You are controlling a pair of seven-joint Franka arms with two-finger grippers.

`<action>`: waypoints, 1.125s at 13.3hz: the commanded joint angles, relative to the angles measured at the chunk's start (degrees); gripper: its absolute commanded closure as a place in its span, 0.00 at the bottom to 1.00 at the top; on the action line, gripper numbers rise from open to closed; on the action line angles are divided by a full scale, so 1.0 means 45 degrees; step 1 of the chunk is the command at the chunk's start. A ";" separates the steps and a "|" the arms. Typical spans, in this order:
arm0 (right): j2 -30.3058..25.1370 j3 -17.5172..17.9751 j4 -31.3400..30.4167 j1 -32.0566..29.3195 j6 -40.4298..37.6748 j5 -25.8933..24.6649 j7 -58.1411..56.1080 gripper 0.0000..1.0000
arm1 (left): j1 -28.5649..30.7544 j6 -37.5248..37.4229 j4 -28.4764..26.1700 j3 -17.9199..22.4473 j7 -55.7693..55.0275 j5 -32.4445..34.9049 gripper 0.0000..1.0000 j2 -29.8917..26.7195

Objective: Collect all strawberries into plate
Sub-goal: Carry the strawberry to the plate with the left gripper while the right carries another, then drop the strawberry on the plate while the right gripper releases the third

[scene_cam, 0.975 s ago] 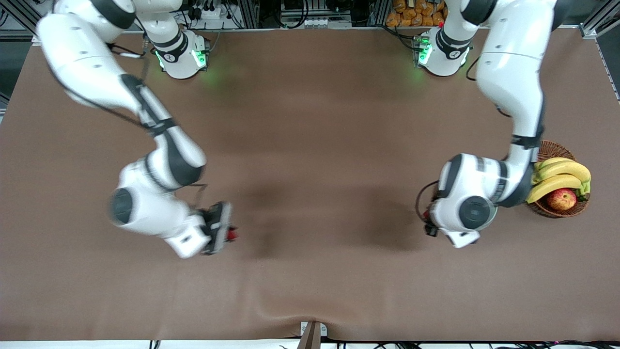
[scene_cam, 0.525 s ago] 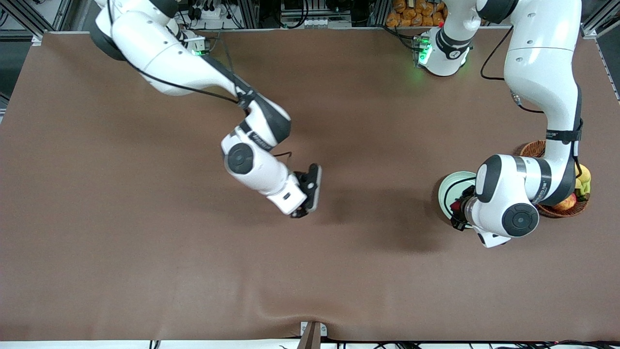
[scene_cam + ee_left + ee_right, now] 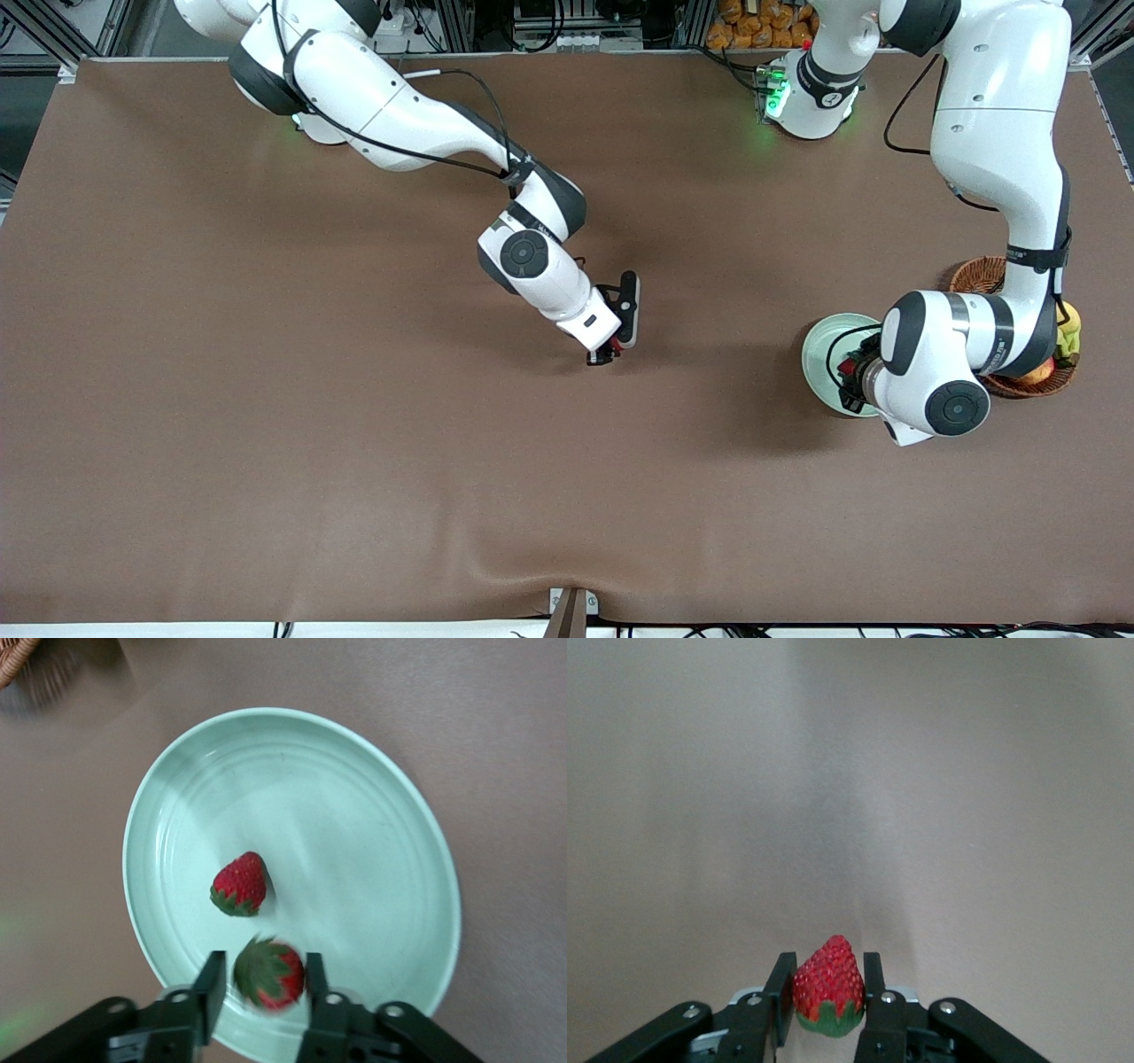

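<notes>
Now plate (image 3: 159,815) holds one strawberry (image 3: 240,884), left claw (image 3: 261,970) over it parted around another (image 3: 270,976), right claw (image 3: 827,979) over table (image 3: 833,771) grips a third (image 3: 828,985).

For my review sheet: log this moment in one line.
left gripper: over plate, strawberry between fingers | one berry on plate | right gripper: carrying strawberry over table

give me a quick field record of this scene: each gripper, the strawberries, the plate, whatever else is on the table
left gripper: over the plate, a strawberry between its fingers, small gaps at the sides
right gripper: over bare table near the middle, shut on a strawberry
plate: pale green, toward the left arm's end of the table, beside the basket
loose strawberry: lying in the plate
basket: wicker, holds fruit, mostly hidden by the left arm
strawberries in plate: one; two at the grippers
</notes>
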 commanded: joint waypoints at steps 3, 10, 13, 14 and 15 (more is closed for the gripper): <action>-0.0108 -0.0359 -0.0007 0.0251 0.0244 -0.0087 0.0171 0.00 | 0.0063 -0.0202 0.0092 -0.0020 -0.0139 0.0225 0.00 -0.0118; -0.0790 -0.0359 -0.0026 -0.1035 -0.0786 -0.0087 0.0074 0.00 | -0.0092 -0.0553 0.0268 0.0215 -0.0645 0.0245 0.00 -0.1325; -0.1572 -0.0437 -0.0027 -0.1601 -0.2469 -0.0126 0.0191 0.00 | -0.0638 -0.0651 0.0288 -0.0312 -0.1056 0.0147 0.00 -0.1855; -0.1670 -0.0437 -0.0046 -0.2049 -0.2529 -0.0126 0.0171 0.00 | -0.0872 -0.0651 0.0384 -0.0487 -0.1328 0.0031 0.00 -0.1972; -0.1923 -0.0437 -0.0066 -0.2498 -0.2858 -0.0126 0.0152 0.00 | -0.1068 -0.0632 0.0559 -0.0586 -0.1679 -0.0048 0.00 -0.1993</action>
